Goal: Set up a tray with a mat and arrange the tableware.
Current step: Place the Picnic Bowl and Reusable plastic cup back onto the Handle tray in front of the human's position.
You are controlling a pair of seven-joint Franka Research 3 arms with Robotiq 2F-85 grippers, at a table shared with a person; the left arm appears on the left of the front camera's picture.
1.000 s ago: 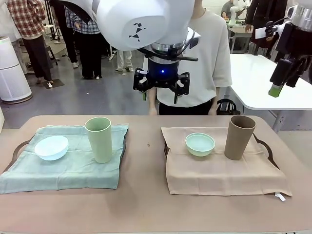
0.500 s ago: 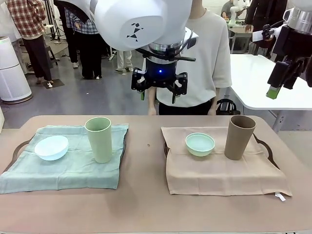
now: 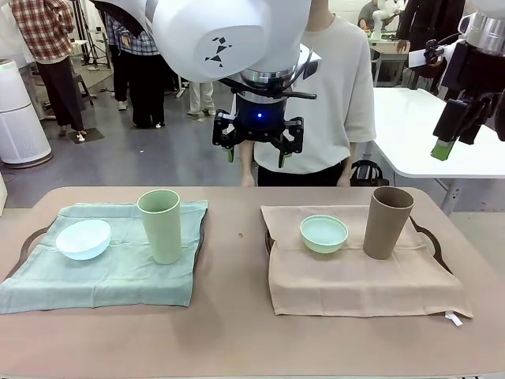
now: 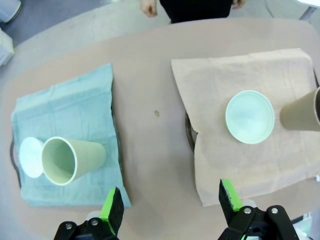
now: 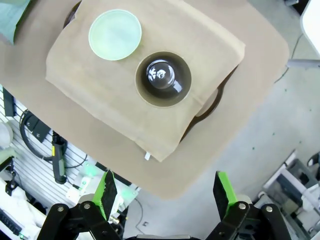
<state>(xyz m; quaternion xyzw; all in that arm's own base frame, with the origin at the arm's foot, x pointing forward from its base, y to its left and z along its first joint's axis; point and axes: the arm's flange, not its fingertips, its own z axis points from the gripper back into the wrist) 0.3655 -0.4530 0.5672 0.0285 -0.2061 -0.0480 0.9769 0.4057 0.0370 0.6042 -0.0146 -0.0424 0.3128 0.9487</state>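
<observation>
Spanning the foreground, tan table (image 3: 237,332), grey floor (image 3: 142,158), white table (image 3: 418,134) behind

Lighting's bright and even, looks like overhead room light, so shadows under the cups and bowls on the table (image 3: 237,332) stay soft and short. There's a glare spot inside the tan cup (image 5: 163,79) in the right wrist view. Both wrist views bend toward the edges, and the fingers along the bottom look slightly soft, maybe out of focus.
</observation>
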